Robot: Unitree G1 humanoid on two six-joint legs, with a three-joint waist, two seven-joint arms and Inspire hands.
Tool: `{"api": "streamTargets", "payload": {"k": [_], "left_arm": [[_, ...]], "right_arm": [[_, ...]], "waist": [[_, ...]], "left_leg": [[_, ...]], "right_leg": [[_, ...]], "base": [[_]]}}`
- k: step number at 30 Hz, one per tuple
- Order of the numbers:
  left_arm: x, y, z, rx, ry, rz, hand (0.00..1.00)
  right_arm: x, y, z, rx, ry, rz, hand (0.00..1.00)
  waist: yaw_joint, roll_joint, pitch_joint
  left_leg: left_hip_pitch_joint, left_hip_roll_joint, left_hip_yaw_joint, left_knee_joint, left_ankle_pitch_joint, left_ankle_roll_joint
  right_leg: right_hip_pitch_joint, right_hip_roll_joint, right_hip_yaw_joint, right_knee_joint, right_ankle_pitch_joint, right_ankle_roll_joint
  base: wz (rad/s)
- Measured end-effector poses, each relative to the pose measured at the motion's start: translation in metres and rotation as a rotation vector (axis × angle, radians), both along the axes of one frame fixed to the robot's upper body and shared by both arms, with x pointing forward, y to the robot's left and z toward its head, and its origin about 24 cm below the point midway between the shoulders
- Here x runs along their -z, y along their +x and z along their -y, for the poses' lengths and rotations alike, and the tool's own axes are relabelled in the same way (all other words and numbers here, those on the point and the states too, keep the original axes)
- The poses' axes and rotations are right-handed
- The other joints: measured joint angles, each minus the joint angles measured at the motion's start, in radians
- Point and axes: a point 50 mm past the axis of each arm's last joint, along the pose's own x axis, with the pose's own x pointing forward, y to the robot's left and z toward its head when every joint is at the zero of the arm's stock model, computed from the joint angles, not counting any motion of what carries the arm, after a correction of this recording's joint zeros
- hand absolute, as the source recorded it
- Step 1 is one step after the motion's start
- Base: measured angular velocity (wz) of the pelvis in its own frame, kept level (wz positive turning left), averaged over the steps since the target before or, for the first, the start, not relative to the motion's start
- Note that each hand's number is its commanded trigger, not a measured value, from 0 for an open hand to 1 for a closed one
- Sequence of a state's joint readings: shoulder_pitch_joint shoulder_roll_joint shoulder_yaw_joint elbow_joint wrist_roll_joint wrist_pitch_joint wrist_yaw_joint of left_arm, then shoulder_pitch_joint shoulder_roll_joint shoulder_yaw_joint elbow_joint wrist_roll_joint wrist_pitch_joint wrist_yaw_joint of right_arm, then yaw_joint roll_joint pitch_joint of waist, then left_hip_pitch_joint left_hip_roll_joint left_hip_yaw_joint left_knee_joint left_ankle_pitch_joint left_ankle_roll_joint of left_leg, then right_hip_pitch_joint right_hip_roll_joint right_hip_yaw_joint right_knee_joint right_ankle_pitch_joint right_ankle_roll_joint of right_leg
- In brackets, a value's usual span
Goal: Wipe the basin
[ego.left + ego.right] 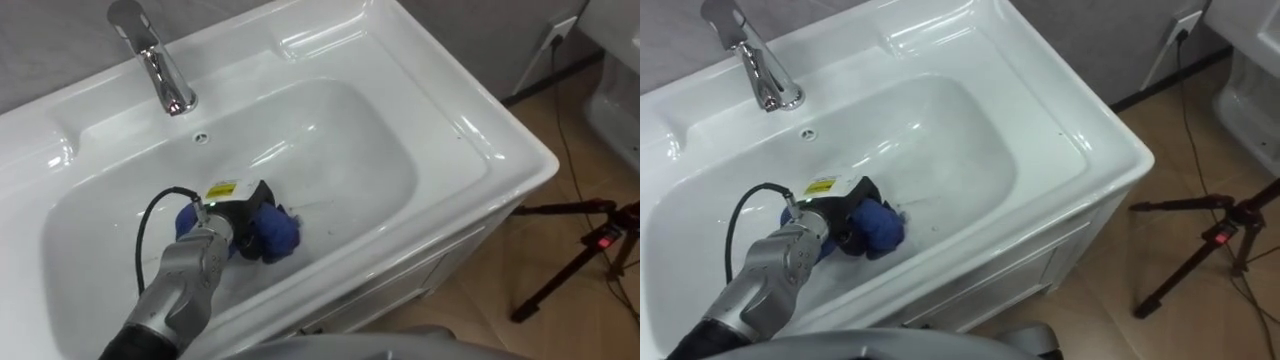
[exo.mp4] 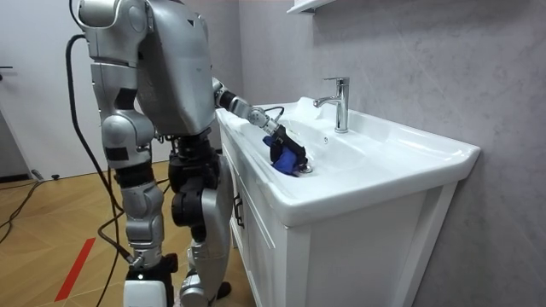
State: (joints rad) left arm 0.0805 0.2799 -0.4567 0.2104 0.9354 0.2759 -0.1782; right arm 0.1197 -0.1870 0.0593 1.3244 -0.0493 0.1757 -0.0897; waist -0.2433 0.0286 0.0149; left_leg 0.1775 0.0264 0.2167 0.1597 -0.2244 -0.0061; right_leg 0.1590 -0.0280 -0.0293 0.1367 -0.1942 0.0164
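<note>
Robot stands close against the white vanity cabinet, left arm reaching down into the basin.

Left hand sits low on the basin's near slope, to the robot's left of centre. Its fingers are curled down into a bunched blue cloth. The cloth bulges out on both sides of the hand and lies pressed on the porcelain. Grasp reads as a clench on the wad, not a flat-palm press (fingertips are buried in the fabric, so depth of hold is not visible).

Handling judgement: cloth is light, soft and shapeless, and would likely fold and roll if dragged by one edge. Best held by the gathered middle, loose part under the palm to do the wiping. Glazed basin looks hard and smooth, probably slippery, so the cloth should slide easily. Contact pressure has to come from the arm.

Further in, the bowl's floor and far slope are glossy. Beyond is a small overflow hole in the back wall. The chrome faucet stands on the back ledge, well apart from the hand. Past the basin's right end, a black tripod stands on the wood floor
</note>
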Motion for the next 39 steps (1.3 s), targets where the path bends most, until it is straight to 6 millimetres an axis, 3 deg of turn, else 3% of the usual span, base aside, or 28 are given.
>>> {"api": "streamTargets", "payload": {"k": [7, 14, 25, 32, 39], "left_arm": [[0.001, 0.014, 0.017, -0.009, 0.004, 0.015, 1.0], [-0.003, 0.032, 0.032, -0.007, 0.015, 0.038, 1.0], [0.001, 0.037, 0.024, -0.019, 0.124, 0.041, 1.0], [0.008, 0.041, 0.021, -0.031, 0.164, 0.052, 1.0], [0.012, 0.051, 0.016, -0.07, 0.194, 0.104, 1.0]], "right_arm": [[0.002, -0.007, -0.008, -0.043, 0.019, -0.062, 0.0], [0.003, -0.008, -0.014, -0.079, 0.065, -0.096, 0.0], [0.002, -0.025, -0.012, -0.039, 0.075, -0.165, 0.0], [-0.001, -0.036, -0.007, 0.003, 0.057, -0.197, 0.0], [-0.001, -0.032, -0.005, 0.006, 0.046, -0.172, 0.0]], "waist": [[-0.01, -0.007, -0.001], [-0.049, -0.007, -0.0011], [-0.118, 0.0, 0.0002], [-0.133, 0.003, -0.0011], [-0.135, 0.0, -0.0022]], "left_leg": [[0.001, -0.006, 0.003, 0.0, -0.001, 0.002], [-0.008, -0.004, 0.034, 0.0, -0.001, 0.001], [0.008, 0.004, 0.084, -0.017, -0.006, 0.008], [0.012, 0.014, 0.097, -0.015, -0.006, 0.008], [0.013, 0.014, 0.119, -0.013, -0.005, 0.008]], "right_leg": [[-0.001, -0.005, 0.007, 0.002, -0.001, 0.006], [-0.018, -0.003, 0.036, 0.007, -0.001, 0.006], [-0.039, 0.012, 0.089, 0.034, 0.0, 0.007], [-0.04, 0.016, 0.097, 0.037, 0.012, 0.007], [-0.048, 0.02, 0.115, 0.034, 0.023, 0.007]], "base": [[-0.01], [-0.09], [-0.12], [-0.06], [-0.09]]}}
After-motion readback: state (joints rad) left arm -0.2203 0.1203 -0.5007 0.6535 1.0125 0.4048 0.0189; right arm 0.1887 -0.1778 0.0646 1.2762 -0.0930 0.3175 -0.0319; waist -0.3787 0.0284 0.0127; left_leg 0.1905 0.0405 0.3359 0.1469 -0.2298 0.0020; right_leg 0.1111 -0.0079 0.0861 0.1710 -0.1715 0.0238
